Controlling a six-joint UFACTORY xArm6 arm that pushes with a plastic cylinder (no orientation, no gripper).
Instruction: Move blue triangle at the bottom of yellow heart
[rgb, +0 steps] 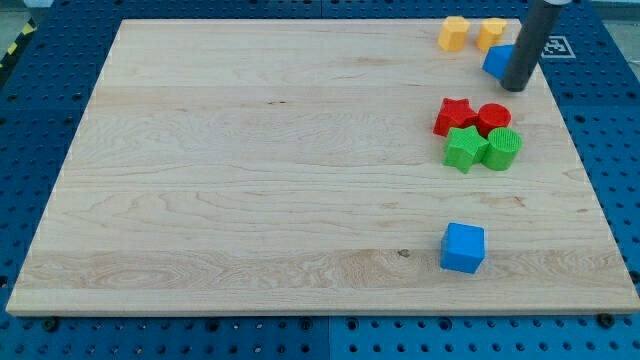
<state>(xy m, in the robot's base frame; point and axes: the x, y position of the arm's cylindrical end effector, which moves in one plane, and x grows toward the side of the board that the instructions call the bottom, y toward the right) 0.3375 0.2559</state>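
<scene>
Contact looks made: my tip (514, 86), a bare rod holding nothing, touches the small blue triangle block (496, 61)'s right side, just below the yellow heart block (490, 33); nudge gently leftward to centre it.

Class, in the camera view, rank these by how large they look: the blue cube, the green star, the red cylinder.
1. Blue cube, though nearest the view's bottom, possibly inflating it.
2. Green star.
3. Red cylinder, partly hidden, so unsure.

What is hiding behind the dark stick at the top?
A blue block, probably the blue triangle, peeks out left of my tip. The rod covers its right part, so its full shape is hidden. Two yellow blocks sit just above-left.
</scene>
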